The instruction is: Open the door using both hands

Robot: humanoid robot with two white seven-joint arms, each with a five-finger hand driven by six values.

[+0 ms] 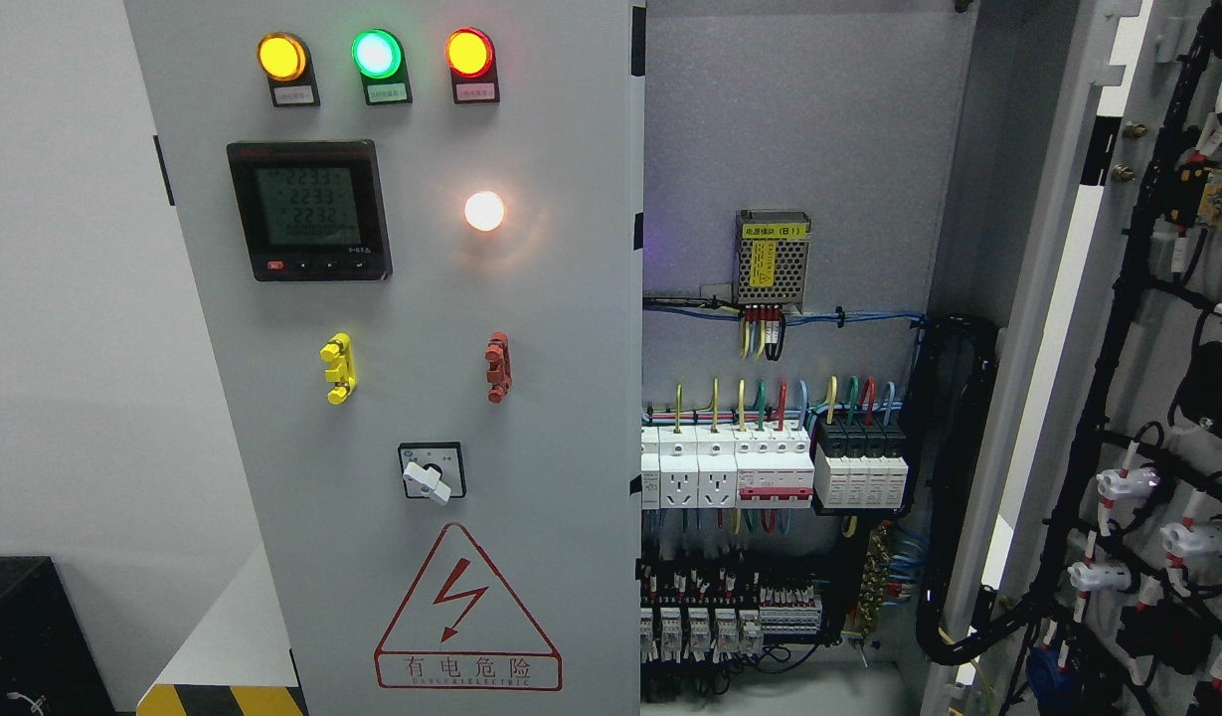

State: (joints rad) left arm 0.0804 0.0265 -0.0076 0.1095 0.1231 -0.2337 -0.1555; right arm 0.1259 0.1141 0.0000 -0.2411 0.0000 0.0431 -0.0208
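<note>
Against a plain white wall (pixel 64 298), a grey electrical cabinet stands with its left door (pixel 412 398) closed, lamps (pixel 377 55) and meter (pixel 307 209) lit. The right door (pixel 1157 398) is swung wide open at far right, exposing breakers (pixel 770 467) and wiring (pixel 954 497). Neither robot hand is in view, so the state of their fingers cannot be told.

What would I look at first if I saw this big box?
Probably the three glowing lamps, amber, green and red, in a row at the top of the closed left door. Next, the red lightning warning triangle at its bottom, and the colourful wires inside where the right door stands open.
</note>
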